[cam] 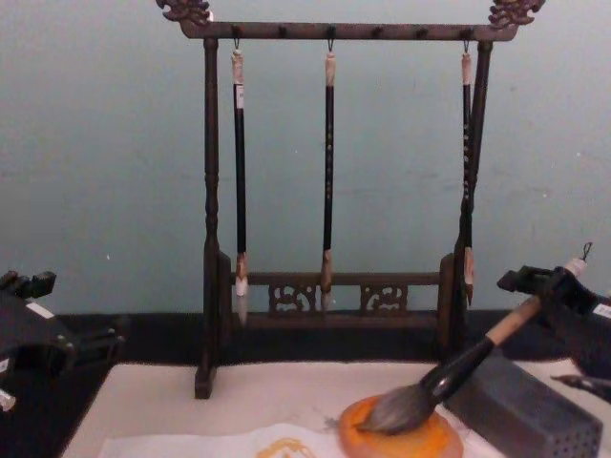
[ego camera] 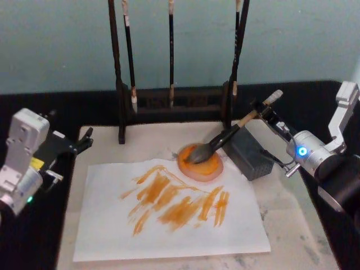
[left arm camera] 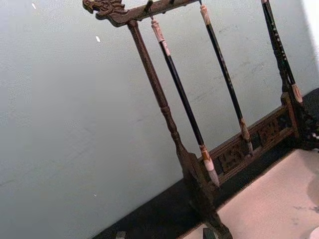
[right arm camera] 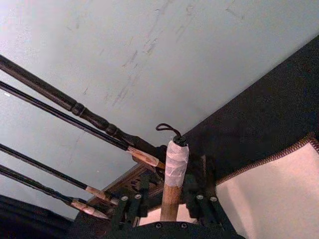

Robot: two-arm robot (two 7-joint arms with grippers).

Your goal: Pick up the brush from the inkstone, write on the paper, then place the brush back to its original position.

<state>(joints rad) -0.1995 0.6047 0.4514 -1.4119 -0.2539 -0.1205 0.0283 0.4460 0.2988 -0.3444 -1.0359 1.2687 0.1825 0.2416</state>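
The brush lies slanted, its fat grey head resting on the round orange inkstone and its tan handle leaning over the grey box. My right gripper straddles the handle's white-tipped upper end. In the right wrist view the handle stands between the fingers with a gap on each side, so the gripper is open. The paper in front of the inkstone bears several orange strokes. My left gripper hangs open at the mat's far left corner, away from everything.
A grey perforated box sits right of the inkstone. A dark wooden rack with three thin hanging brushes stands behind. The cream felt mat lies under the paper, on a black table.
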